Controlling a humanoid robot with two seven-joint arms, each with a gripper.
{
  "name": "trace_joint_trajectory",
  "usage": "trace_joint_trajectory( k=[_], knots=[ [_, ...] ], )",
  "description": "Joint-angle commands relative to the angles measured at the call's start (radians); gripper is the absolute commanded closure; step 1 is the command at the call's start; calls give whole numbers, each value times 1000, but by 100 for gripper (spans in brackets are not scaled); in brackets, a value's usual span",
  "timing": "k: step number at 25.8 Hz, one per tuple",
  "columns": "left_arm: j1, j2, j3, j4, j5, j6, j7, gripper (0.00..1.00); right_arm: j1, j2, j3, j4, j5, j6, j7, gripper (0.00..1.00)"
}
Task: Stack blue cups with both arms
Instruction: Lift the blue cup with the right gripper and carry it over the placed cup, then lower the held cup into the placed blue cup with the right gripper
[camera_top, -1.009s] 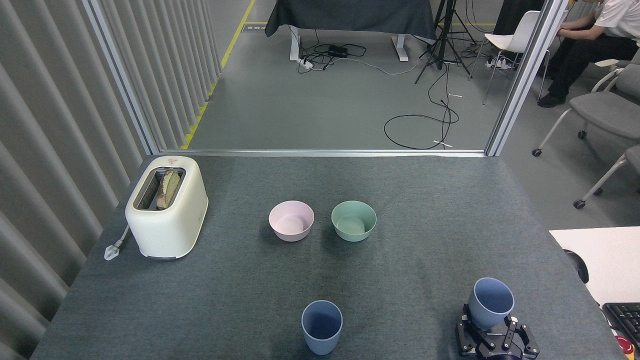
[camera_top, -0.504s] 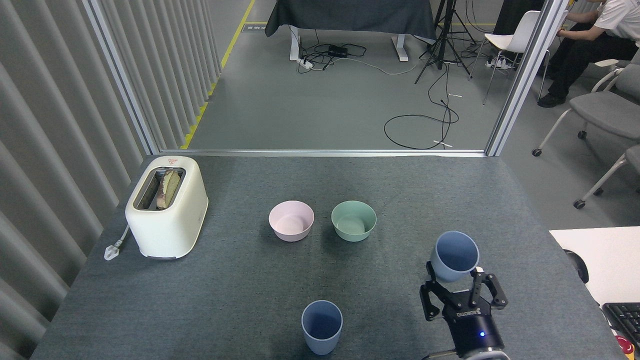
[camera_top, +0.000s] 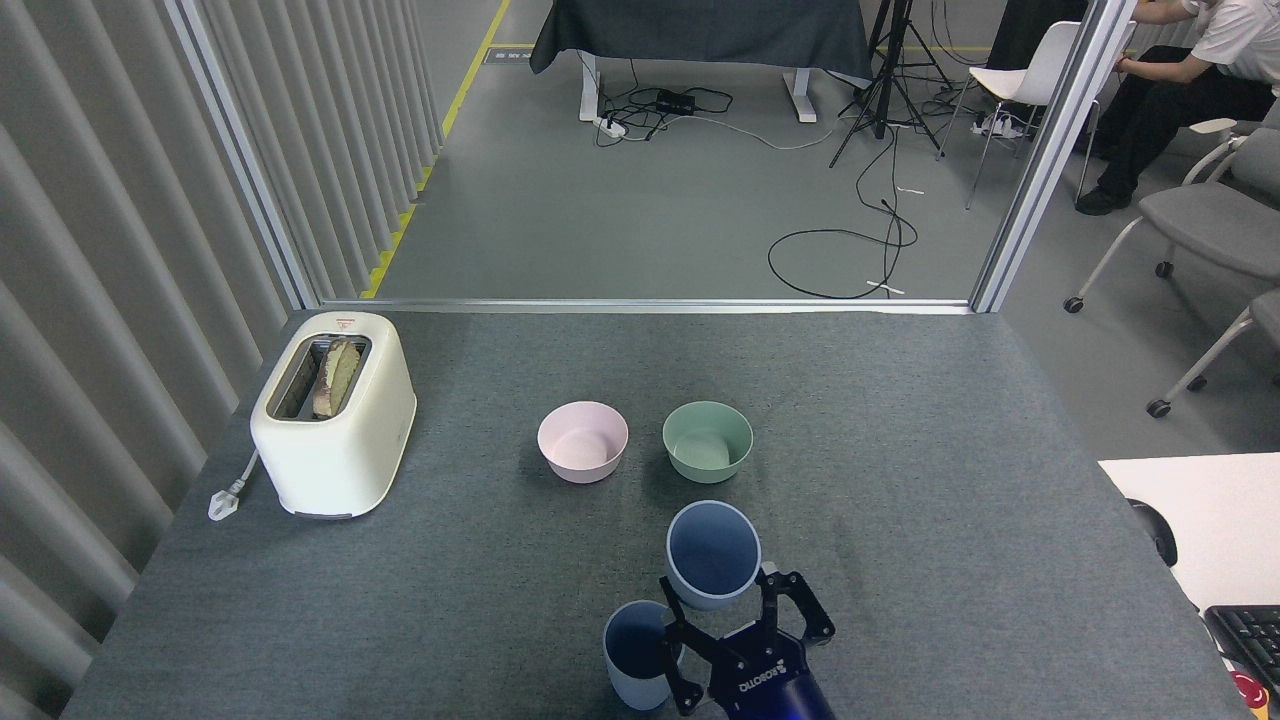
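The right gripper (camera_top: 745, 625) clamps the held cup (camera_top: 712, 555) low on its wall, at 1 o'clock from the standing cup (camera_top: 640, 655). Both look light, rigid, smooth; grip mid-wall.

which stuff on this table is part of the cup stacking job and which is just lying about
Job:
- pale blue plastic cup held in the right gripper, cup at
- matching pale blue plastic cup standing on the table

Lying about:
- pink bowl
- green bowl
- cream toaster
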Motion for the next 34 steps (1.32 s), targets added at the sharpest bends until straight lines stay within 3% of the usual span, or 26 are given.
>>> trace_joint_trajectory(
  k=[1,28,30,34],
  knots=[
    [-1,-1,0,4,-1,-2,1,0,14,57,25,10,32,-1,-1,38],
    [-1,-1,2,4,-1,-2,1,0,28,72,57,121,33,2,-4,36],
    [0,-1,2,4,-1,-2,-1,0,30,74,57,121,32,2,-3,32],
    [0,1,2,4,-1,-2,1,0,30,75,54,121,26,2,-3,12]
  ],
)
